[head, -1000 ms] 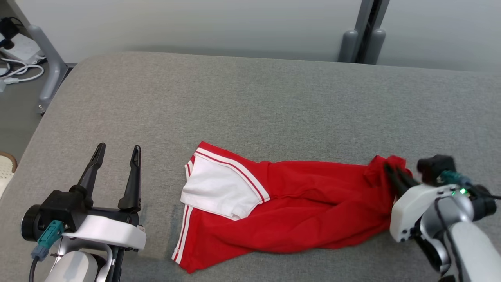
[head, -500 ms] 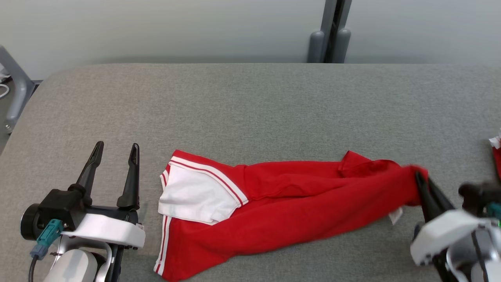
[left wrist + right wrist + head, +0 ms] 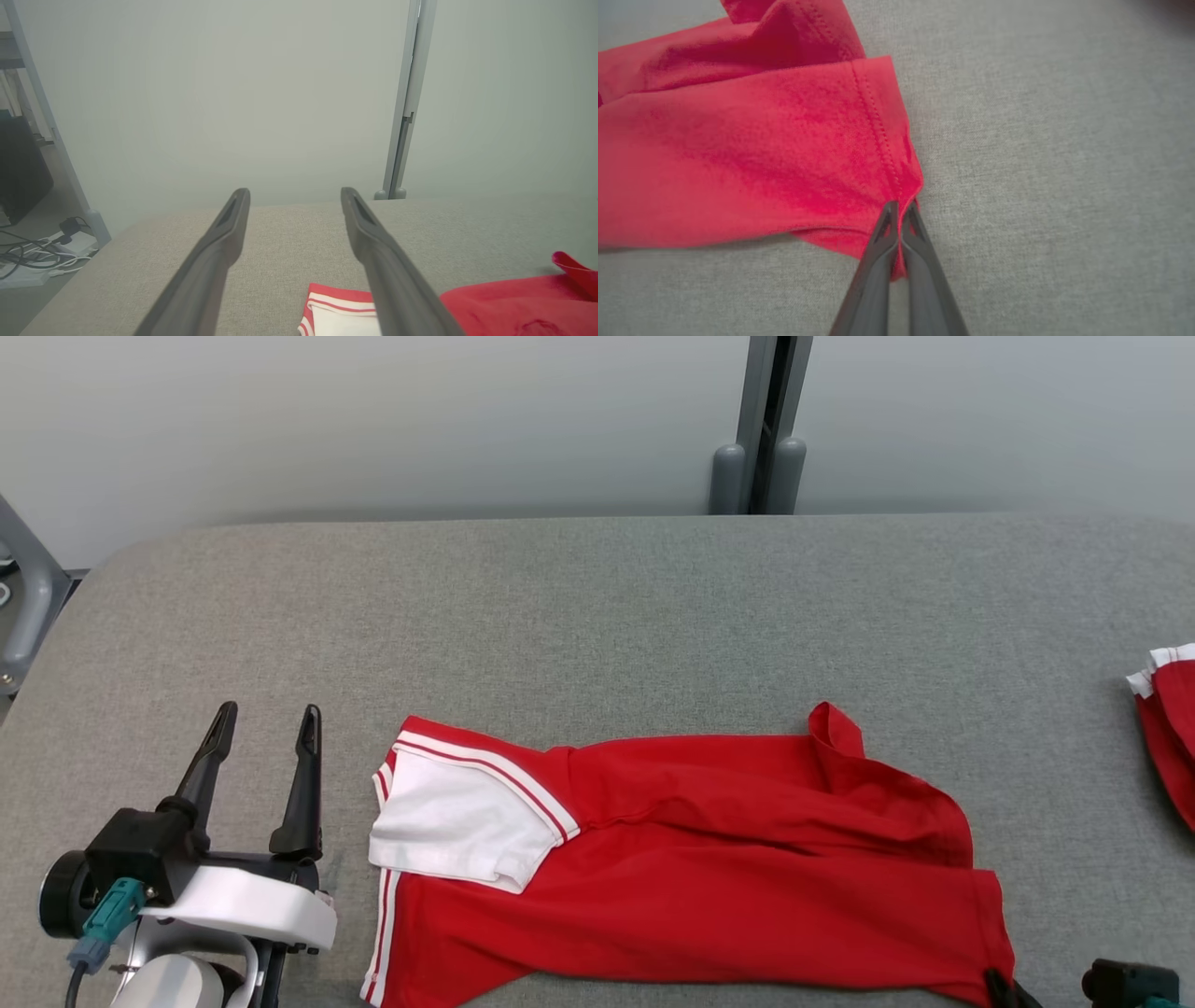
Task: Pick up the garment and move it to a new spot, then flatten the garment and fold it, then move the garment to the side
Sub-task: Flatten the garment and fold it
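Red shirt (image 3: 709,877) lies stretched along the near edge of the worktop (image 3: 597,616), from left of the middle almost to the near right corner, and I read it across from the left

Over the near left corner sits my left gripper (image 3: 269,711), its two dark fingers spread wide with nothing between them. It is just beside the shirt's left end and apart from it. On that arm's wrist camera the fingers point towards the far edge, with bare grey worktop between them and a bit of the shirt low down by the right finger.

At the shirt's left end a white sleeve (image 3: 457,821) with red and white striped trim is folded over onto the red body. The body is rumpled, with long creases running across it. Right of the middle, on the far side, a small flap (image 3: 836,728) of red fabric stands up from the surface.

The shirt's right end finishes in a hemmed corner at the near edge, and there my right gripper (image 3: 902,207) is clamped on it. On its wrist camera the two fingers are pressed tight together with the stitched corner pinched between their tips, and the rest of the shirt lies on the worktop.

At the right edge, well apart from the shirt, I see another red cloth (image 3: 1167,719) with white trim, cut off by the frame. Behind the far edge a grey post (image 3: 761,429) stands against a pale wall (image 3: 373,420)
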